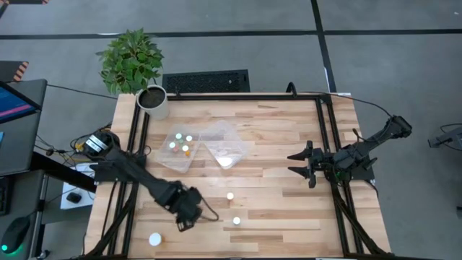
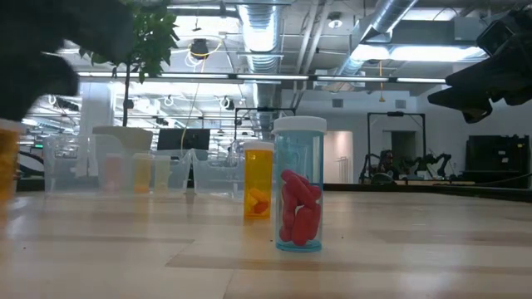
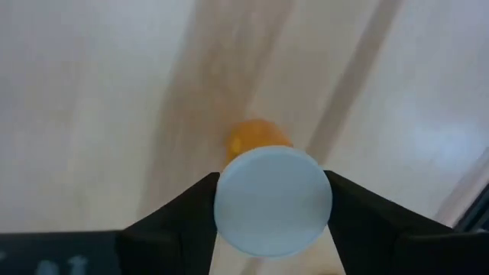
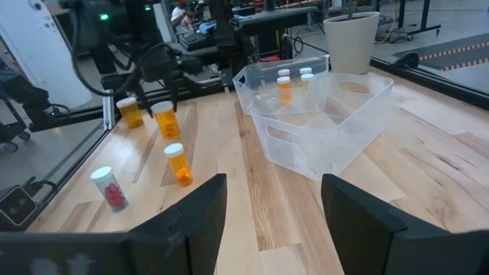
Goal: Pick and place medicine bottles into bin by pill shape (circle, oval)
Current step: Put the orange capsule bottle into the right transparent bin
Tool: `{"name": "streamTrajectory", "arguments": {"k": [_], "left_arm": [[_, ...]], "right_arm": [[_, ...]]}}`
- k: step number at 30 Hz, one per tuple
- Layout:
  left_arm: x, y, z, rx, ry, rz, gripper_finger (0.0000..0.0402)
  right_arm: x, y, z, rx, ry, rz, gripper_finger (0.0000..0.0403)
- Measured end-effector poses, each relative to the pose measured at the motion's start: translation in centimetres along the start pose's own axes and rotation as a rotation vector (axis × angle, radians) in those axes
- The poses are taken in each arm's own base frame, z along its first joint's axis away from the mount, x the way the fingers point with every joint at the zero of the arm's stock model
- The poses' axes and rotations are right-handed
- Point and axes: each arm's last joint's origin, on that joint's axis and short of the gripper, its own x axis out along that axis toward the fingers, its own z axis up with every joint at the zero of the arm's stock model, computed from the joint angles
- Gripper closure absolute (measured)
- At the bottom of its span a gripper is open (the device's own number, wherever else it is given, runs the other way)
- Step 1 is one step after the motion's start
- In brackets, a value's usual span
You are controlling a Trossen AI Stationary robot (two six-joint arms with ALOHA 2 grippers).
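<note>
high view: several white-capped medicine bottles [image 1: 181,144] are being shown already lying in the left clear bin [image 1: 167,159], while the neighbouring bin [image 1: 242,148] is holding what looks like one pale bottle at most (too faint to be sure). three bottles are being left standing loose on the table [image 1: 274,209]: one near the front edge [image 1: 154,238] and two towards the middle [image 1: 230,196] [image 1: 236,221]. in the low view the nearest of these, a clear bottle of red oval-looking pills [image 2: 299,184], is standing upright, with an orange bottle [image 2: 258,180] behind it.

a further orange bottle [image 3: 273,198] is being gripped by the left gripper [image 3: 273,210], its fingers [image 3: 187,221] closed against the white cap, low over the table's front left. the right gripper [image 1: 304,165] is being held open and empty at the right side, well apart from the bottles.

the task is judged to be roughly half done; the held bottle and three loose ones are still awaiting sorting
</note>
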Motion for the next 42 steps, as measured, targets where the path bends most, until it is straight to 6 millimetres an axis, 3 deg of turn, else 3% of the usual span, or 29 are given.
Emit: {"name": "streamTrajectory", "arguments": {"k": [8,14,21,26,33,42], "left_arm": [[-2.4,4.1,4.6,0.036,-0.064,-0.011,0.0179],[-6.7,7.3,8.4,0.073,-0.214,-0.024,0.0184],[-12.7,12.3,12.8,0.078,-0.422,0.124,0.0192],[-15.1,15.9,14.8,0.047,-0.513,0.154,0.0185],[-14.9,19.4,16.3,0.006,-0.518,0.120,0.0185],[-10.9,20.0,19.4,0.076,-0.444,0.079,0.0185]], "right_arm": [[0.0,0.0,0.0,0.000,0.000,0.000,0.0177],[0.0,0.0,0.0,-0.003,0.000,0.000,0.0177],[0.0,0.0,0.0,-0.002,0.000,0.000,0.0177],[0.0,0.0,0.0,-0.002,0.000,0.000,0.0177],[0.0,0.0,0.0,-0.001,0.000,0.000,0.0177],[0.1,0.0,-0.1,-0.007,0.009,-0.002,0.0177]]}}
